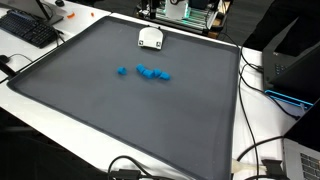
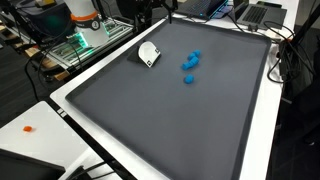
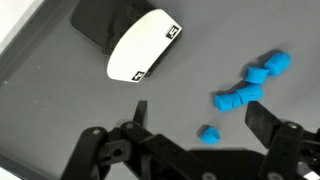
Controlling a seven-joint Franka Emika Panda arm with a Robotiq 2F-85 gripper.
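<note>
Several small blue blocks lie on a dark grey mat [image 1: 90,100] [image 2: 180,130]. A cluster of them [image 1: 155,73] [image 2: 191,60] [image 3: 250,85] lies near one lone blue block [image 1: 122,71] [image 2: 187,79] [image 3: 208,134]. A white domed object on a black base [image 1: 150,38] [image 2: 148,53] [image 3: 143,45] sits near the mat's edge. My gripper [image 3: 203,122] shows at the top edge of both exterior views and in the wrist view. It is open and empty, held above the mat, with the lone block showing between its two fingers.
The mat lies on a white table [image 1: 40,115] [image 2: 60,120]. A keyboard [image 1: 30,28] and a laptop [image 1: 298,70] with cables [image 1: 262,150] stand beside it. More laptops [image 2: 255,12] are at one end, and a small orange object [image 2: 28,128] lies on the white surface.
</note>
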